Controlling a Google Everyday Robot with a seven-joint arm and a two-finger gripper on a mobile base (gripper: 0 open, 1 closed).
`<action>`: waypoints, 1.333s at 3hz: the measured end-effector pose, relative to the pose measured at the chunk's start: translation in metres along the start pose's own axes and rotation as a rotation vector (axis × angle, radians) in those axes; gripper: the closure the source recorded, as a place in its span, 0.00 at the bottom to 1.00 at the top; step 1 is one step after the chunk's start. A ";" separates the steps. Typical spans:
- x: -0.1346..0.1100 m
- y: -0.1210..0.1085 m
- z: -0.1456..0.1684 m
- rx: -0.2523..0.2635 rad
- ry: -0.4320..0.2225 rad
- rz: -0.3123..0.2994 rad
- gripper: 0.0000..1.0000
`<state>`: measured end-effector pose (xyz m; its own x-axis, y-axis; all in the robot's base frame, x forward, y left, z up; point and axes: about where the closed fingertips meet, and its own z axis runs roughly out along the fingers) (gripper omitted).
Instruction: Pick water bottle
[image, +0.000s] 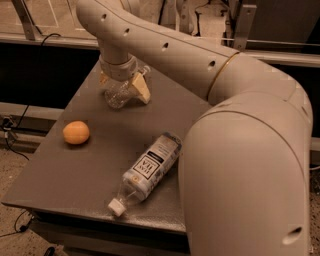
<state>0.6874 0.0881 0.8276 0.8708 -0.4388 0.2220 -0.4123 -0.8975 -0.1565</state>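
The water bottle (116, 96), small, clear and ribbed, lies on its side at the far left of the grey table (75, 180). My gripper (123, 89) hangs straight down over it from the long white arm. The two tan fingers (141, 89) stand apart on either side of the bottle, which lies between them. The jaws are open around it, not closed on it. The wrist hides the bottle's upper part.
An orange (76, 132) sits at the table's left. A larger bottle with a white "TEA" label (149, 168) lies on its side near the front, cap toward the front edge. My arm's bulky white elbow (245, 175) fills the right side.
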 end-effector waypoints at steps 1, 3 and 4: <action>0.002 0.001 -0.001 -0.001 0.006 0.004 0.46; 0.003 -0.001 -0.009 -0.001 0.006 0.004 0.93; 0.020 0.017 -0.051 0.110 -0.023 0.085 1.00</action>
<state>0.6841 0.0612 0.8788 0.8400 -0.5112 0.1818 -0.4545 -0.8460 -0.2787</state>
